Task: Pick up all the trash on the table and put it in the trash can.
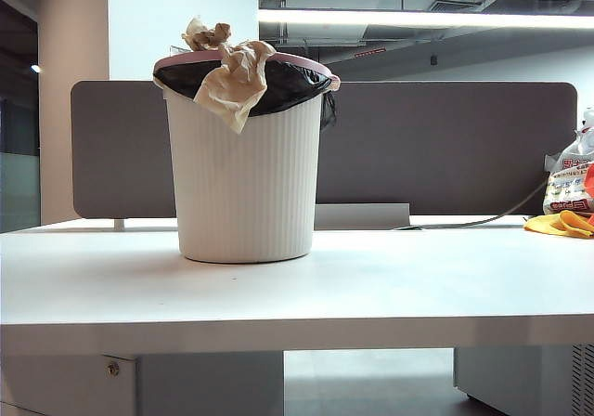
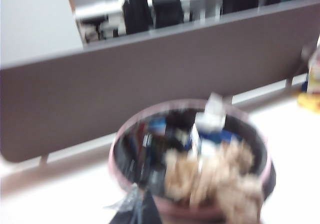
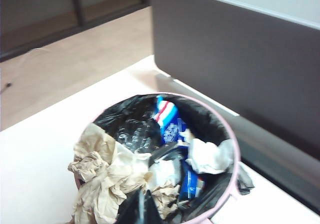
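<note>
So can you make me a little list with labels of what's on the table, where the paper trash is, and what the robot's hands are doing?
trash can: white ribbed trash can, upright on the table
trash: crumpled beige paper at the rim, one piece hanging over the front
loose paper on table: none seen
other things: printed plastic bag and yellow items at the far right
behind: grey divider panel
left gripper: not in view, jaws shut
right gripper: not in view, jaws shut
</note>
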Available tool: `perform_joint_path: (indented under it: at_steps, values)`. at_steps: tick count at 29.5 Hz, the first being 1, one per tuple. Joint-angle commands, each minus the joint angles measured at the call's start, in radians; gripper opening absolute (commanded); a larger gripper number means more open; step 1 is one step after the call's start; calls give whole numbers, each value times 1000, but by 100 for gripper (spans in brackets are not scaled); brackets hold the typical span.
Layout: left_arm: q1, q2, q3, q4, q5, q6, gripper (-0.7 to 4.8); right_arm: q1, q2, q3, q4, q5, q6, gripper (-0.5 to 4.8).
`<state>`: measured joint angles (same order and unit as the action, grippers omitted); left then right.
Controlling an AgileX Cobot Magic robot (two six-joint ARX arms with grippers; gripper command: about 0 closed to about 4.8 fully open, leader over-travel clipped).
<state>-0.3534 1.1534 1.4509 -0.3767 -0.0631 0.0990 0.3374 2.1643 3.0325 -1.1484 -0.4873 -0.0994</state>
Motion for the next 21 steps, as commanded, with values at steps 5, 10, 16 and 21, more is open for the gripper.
perform_joint_path:
  at_steps: [5,10,16,21]
  values:
    - [2,-267,-179,-100,-38,-122,-5,6,-183,5,-38,-6,-34,-9]
    - [2,-449,-316,-101,-22,-144,-5,6,-306,5,-132,47,-59,-9]
    - [2,-613,-420,-176,-14,-193,-5,6,-457,3,-242,104,-82,-9]
    - [2,-714,-529,-213,-3,-193,-5,5,-579,3,-241,97,-34,-9]
